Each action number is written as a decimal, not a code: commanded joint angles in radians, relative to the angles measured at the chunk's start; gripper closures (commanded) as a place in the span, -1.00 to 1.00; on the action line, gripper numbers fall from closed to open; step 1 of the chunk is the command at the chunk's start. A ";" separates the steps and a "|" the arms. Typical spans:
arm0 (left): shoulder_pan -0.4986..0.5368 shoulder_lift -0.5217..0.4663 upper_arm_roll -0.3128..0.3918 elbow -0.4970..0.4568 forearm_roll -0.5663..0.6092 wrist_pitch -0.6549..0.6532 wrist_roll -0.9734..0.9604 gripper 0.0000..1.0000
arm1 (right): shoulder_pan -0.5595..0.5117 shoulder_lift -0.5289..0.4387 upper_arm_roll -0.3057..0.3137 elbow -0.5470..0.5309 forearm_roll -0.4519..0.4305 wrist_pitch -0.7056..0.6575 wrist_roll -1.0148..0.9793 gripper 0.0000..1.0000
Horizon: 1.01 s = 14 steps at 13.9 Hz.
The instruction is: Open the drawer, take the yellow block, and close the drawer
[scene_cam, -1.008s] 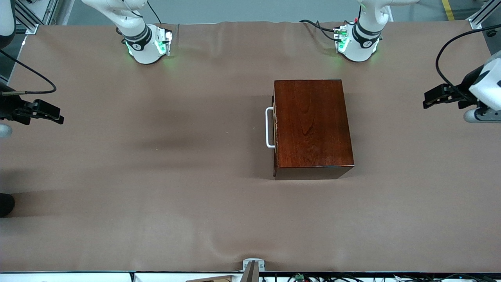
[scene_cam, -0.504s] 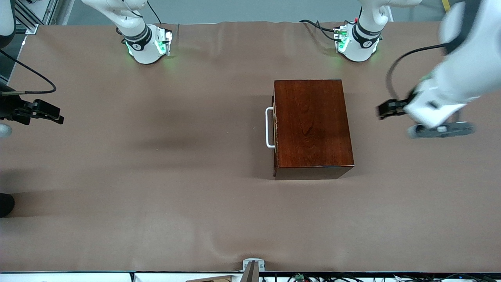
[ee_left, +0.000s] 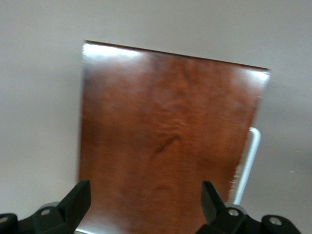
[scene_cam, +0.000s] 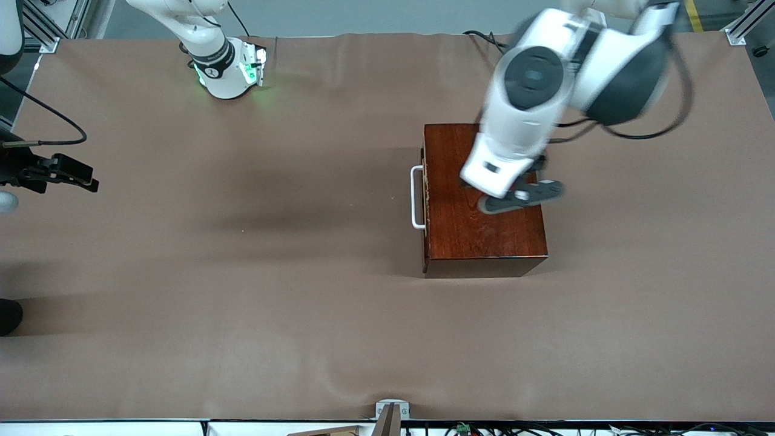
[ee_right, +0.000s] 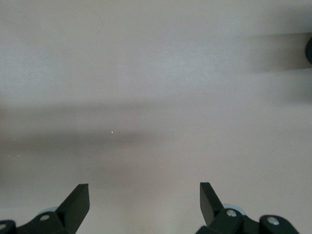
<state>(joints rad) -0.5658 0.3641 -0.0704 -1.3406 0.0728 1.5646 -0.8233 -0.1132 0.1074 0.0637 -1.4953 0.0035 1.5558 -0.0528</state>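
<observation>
Swung in from the table's edge since a second ago: left gripper (ee_left: pixel 146 204), now over the box (scene_cam: pixel 484 200), fingers (ee_left: pixel 78 200) spread wide, holding nothing. Drawer shut inside the box, only its white handle (scene_cam: pixel 416 197) showing, on the side toward the right arm's end. Block not visible. Right gripper (ee_right: pixel 145 204) waiting over bare table (scene_cam: pixel 242 272) at its own end, jaws wide, empty.

The wooden box (scene_cam: pixel 484 200) sits on the table (scene_cam: pixel 242 272), toward the left arm's end. Its drawer (scene_cam: pixel 425 197) is shut, the handle (scene_cam: pixel 416 197) facing the right arm's end.
</observation>
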 commanded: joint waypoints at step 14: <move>-0.348 0.378 0.098 0.123 0.108 0.221 -0.165 -1.00 | -0.011 -0.002 -0.001 0.041 -0.003 -0.017 -0.004 -1.00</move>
<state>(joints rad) -0.8919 0.7114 0.0164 -1.2550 0.1617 1.7974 -1.0000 -0.1153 0.1074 0.0566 -1.4696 0.0034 1.5547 -0.0527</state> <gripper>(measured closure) 0.000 0.000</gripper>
